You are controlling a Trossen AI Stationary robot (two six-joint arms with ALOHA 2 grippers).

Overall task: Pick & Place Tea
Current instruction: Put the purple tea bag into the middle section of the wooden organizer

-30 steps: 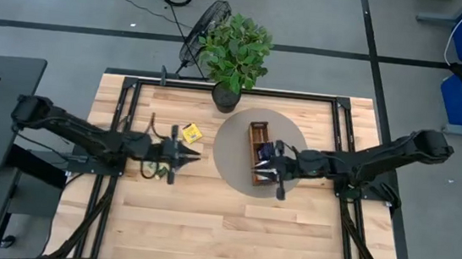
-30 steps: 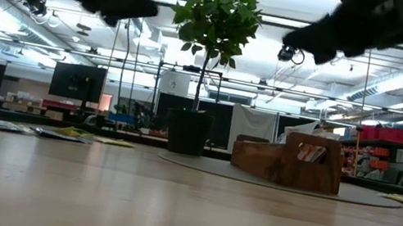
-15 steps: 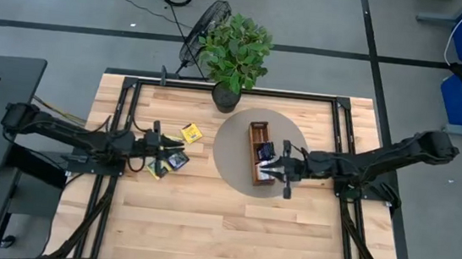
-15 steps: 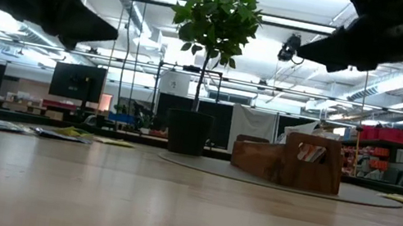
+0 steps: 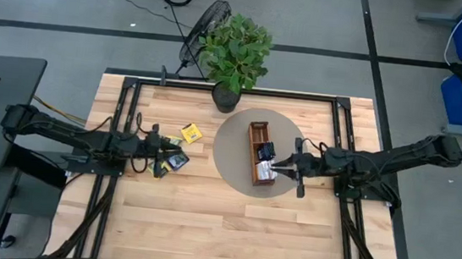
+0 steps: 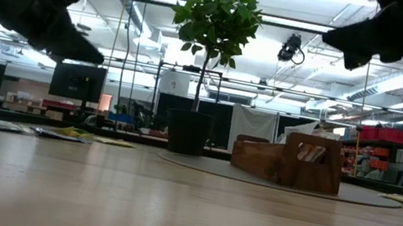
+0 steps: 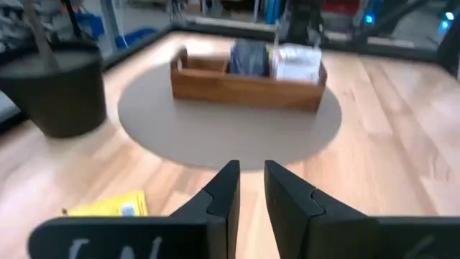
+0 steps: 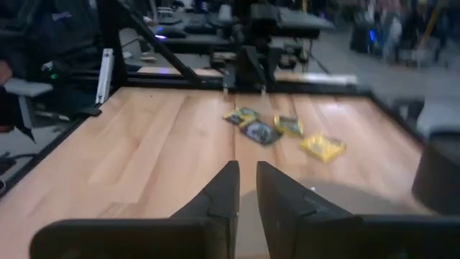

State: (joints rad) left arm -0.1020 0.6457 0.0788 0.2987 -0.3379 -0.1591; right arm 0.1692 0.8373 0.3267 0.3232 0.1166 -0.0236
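Note:
Loose tea sachets lie flat on the table's left half: a yellow one [image 5: 190, 132] and dark and green ones [image 5: 168, 163] [image 8: 262, 133]. More sachets, a dark one [image 7: 249, 57] and a white one [image 7: 296, 63], stand in the wooden tray [image 5: 256, 132] on a round grey mat [image 5: 232, 159]. My left gripper [image 5: 174, 144] [image 7: 251, 169] hovers over the dark and green sachets, pointing at the tray. My right gripper [image 5: 283, 162] [image 8: 246, 169] hovers at the tray's right side. On both, the fingers stand close together with only a narrow slit and nothing between them.
A potted plant [image 5: 234, 53] stands at the table's far edge behind the mat. Black frame rails [image 5: 131, 111] run along the table's left and right sides. Bare wood lies across the near half [image 5: 221, 231].
My left gripper has drawn back toward the table's left edge and sunk a little, uncovering more of the dark and green sachets it stands over. My right gripper has drawn back from above the tray toward the table's right edge. The sachets have stayed put.

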